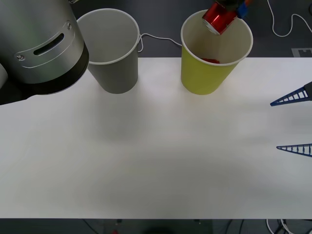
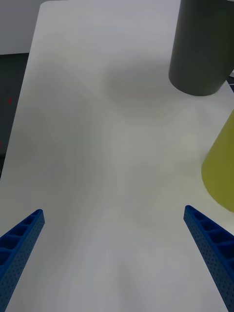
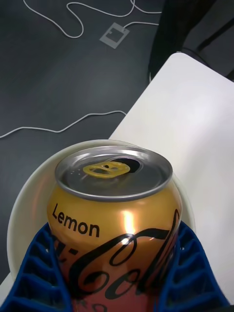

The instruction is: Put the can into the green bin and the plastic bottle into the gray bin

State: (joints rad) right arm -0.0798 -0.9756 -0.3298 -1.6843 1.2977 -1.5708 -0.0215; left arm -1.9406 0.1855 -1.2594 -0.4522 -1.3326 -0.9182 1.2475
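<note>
Clamped in my left tool point(image 3: 117, 287), the can point(image 3: 114, 214) fills the wrist view, its blue fingers point(image 3: 36, 273) hugging both sides. From the front I see it tilted above the green bin's point(image 1: 207, 75) rim. Gray bin point(image 1: 114, 73) stands beside it on the desk point(image 1: 156, 156). My right tool point(image 2: 114, 253) waits well above the desk, fingers apart.

Table point(image 1: 156, 161) before me. Gray bin point(image 1: 114, 53) at far edge, to my left; green bin point(image 1: 214, 53) beside it, to my right, apart. My left gripper point(image 3: 117, 273) clamps can point(image 1: 220, 18) above green bin's mouth. My right gripper point(image 1: 292, 123) spread high above table's right edge.
</note>
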